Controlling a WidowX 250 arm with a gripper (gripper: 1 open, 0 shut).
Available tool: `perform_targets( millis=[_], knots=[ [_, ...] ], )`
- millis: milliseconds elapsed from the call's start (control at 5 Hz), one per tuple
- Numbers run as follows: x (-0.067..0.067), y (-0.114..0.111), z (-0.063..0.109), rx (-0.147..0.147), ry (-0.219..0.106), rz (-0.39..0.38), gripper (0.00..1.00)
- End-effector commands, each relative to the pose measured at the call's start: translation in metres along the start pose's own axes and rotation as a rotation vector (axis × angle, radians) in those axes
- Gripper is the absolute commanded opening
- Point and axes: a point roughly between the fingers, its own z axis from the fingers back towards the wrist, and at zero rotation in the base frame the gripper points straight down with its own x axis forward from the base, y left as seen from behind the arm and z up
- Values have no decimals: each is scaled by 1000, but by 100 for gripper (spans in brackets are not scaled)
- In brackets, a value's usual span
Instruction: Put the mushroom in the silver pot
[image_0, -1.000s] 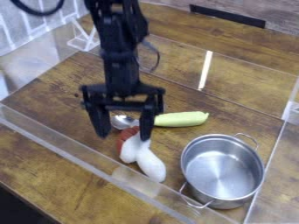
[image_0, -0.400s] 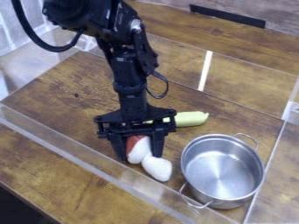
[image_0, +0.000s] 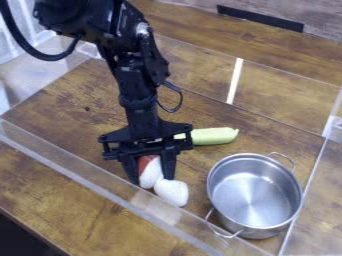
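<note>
**Jaws close on the mushroom; the lift comes next**

Wooden planks form the work surface, fenced by a low clear plastic wall that runs along the near edge. At the left of the action the black arm reaches down from the upper left, and its gripper points straight at the table. A second ago it hung higher with its fingers spread wide over the toy; now it has dropped onto it and the fingers have drawn in to their narrowest, pinching the mushroom near its reddish-brown cap. The thick white stem sticks out below the fingers, toward the camera, and the toy looks to be resting on the wood, not yet raised.

Just behind the gripper, the yellow-green spoon handle lies flat, clear of the grasp. Further right stands the silver pot, upright and empty, near the mushroom but not touching it.

That change marks the grasp as made, so the task is roughly at its midpoint. Next, I judge, come a lift and a short carry rightward over the pot's rim. Because the grip sits at one end, the long stem may swing or slip.
</note>
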Motion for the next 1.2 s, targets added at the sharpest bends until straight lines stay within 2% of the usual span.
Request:
perform_targets(
  millis=[0,400,800,1000],
  knots=[
    [4,-6,21,-43,-65,5,0],
    [7,-29,31,-56,-67,-119,0],
    [10,-8,17,-49,-70,-51,0],
    [15,-12,15,-62,-78,-42,0]
  ],
)
